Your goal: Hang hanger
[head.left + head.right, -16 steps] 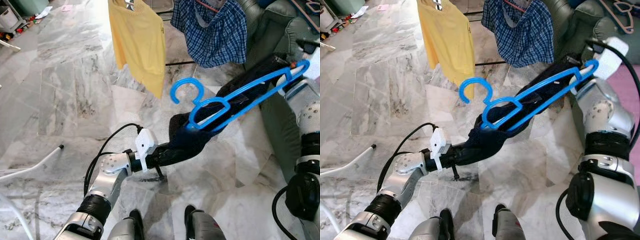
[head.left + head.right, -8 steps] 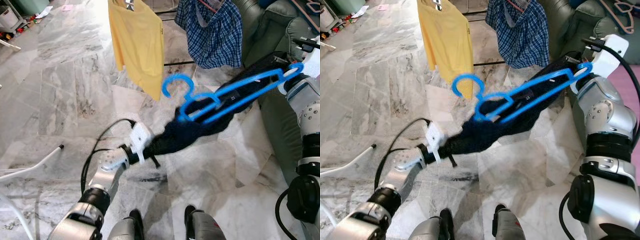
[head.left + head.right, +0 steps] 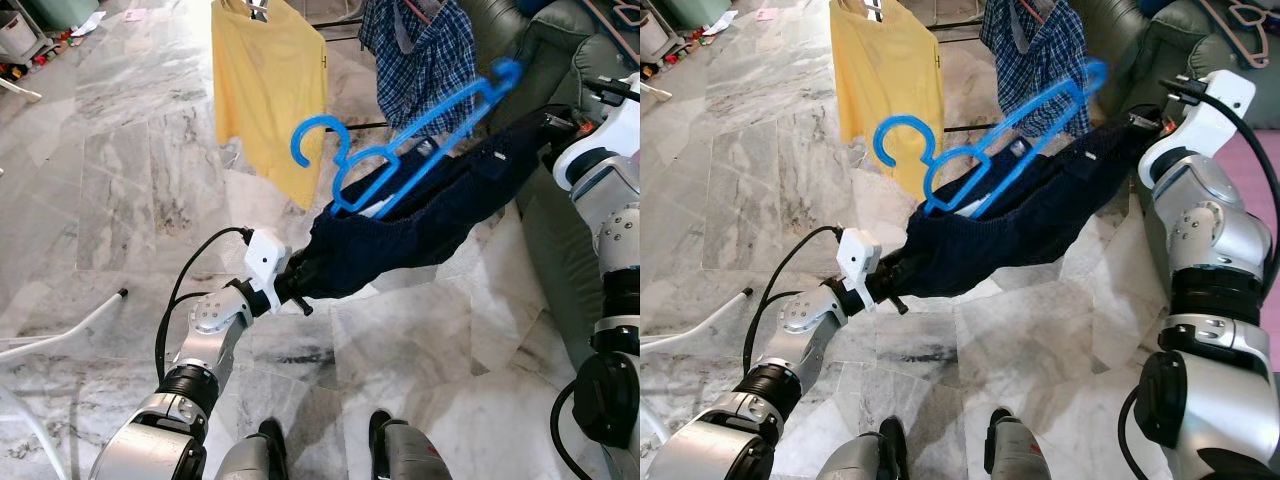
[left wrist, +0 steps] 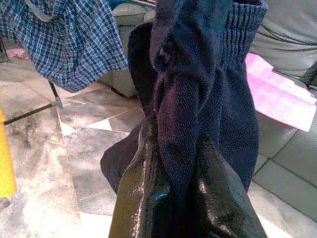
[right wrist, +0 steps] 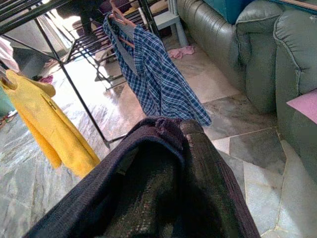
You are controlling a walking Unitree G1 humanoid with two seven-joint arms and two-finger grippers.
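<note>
The two head views look forward and steeply down from above onto the marble floor [image 3: 130,190], sharing nearly the same scene (the right eye's picture sits slightly shifted sideways). Each wrist view looks along its own arm, pressed close against the dark navy bottoms [image 4: 198,99]. Both wrist views share the blue plaid shirt [image 5: 153,74] with the head views.

Navy bottoms [image 5: 148,198] before plaid shirt [image 5: 153,79] and yellow shirt [image 5: 49,124].

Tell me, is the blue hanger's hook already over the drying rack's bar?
No, the blue hanger is in mid-air with its hook free, resting in the dark navy garment in front of the yellow shirt.
</note>
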